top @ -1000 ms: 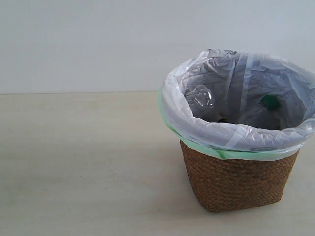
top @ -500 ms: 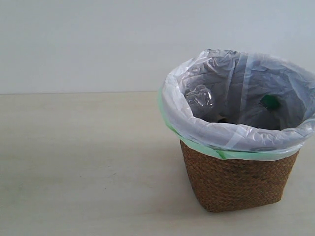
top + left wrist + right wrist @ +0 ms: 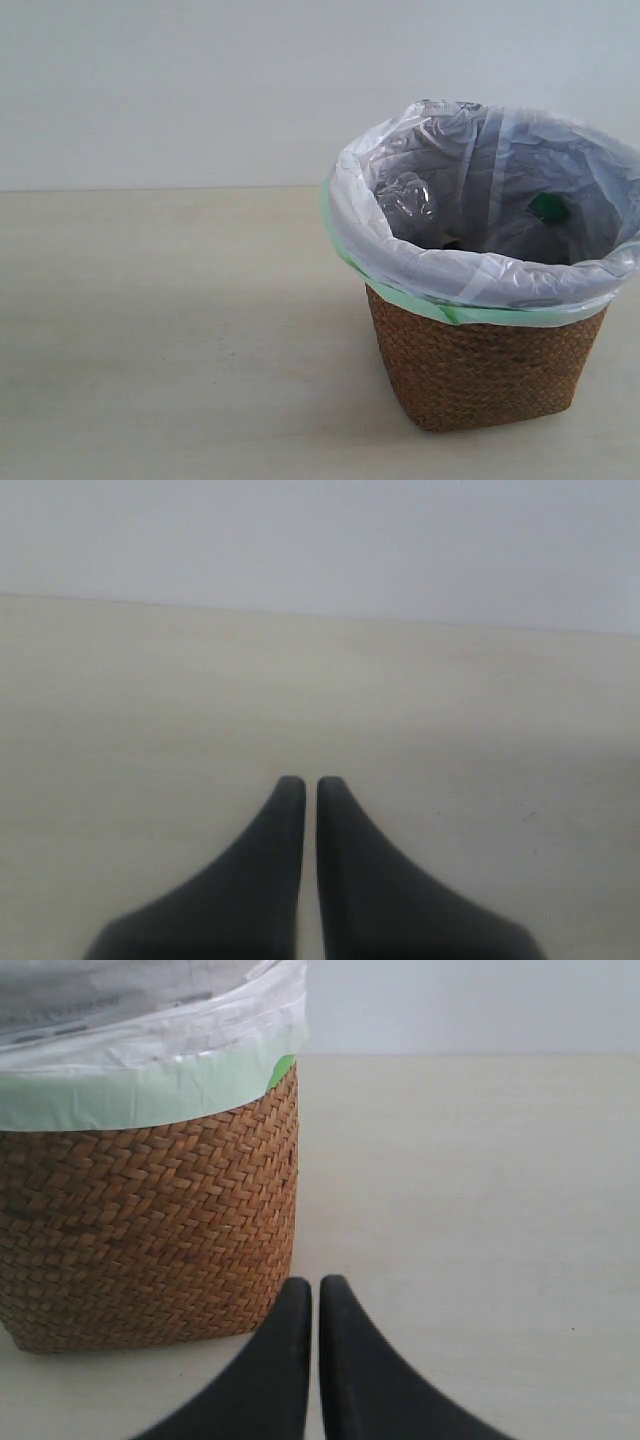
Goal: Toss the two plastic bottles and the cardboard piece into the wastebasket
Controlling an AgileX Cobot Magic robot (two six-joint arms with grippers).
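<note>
The wicker wastebasket (image 3: 485,370) with its white bag liner stands at the right of the exterior view. Inside it, a clear plastic bottle's bottom (image 3: 406,196) leans on the liner and a green cap (image 3: 548,207) shows deeper in. The black-capped bottle and the cardboard piece are hidden. No arm shows in the exterior view. My left gripper (image 3: 302,784) is shut over bare table with nothing in it. My right gripper (image 3: 314,1284) is shut and empty, just beside the wastebasket's woven wall (image 3: 150,1230).
A pale wooden table (image 3: 160,330) spreads left of the basket, with a plain white wall behind. Nothing else lies on it in any view.
</note>
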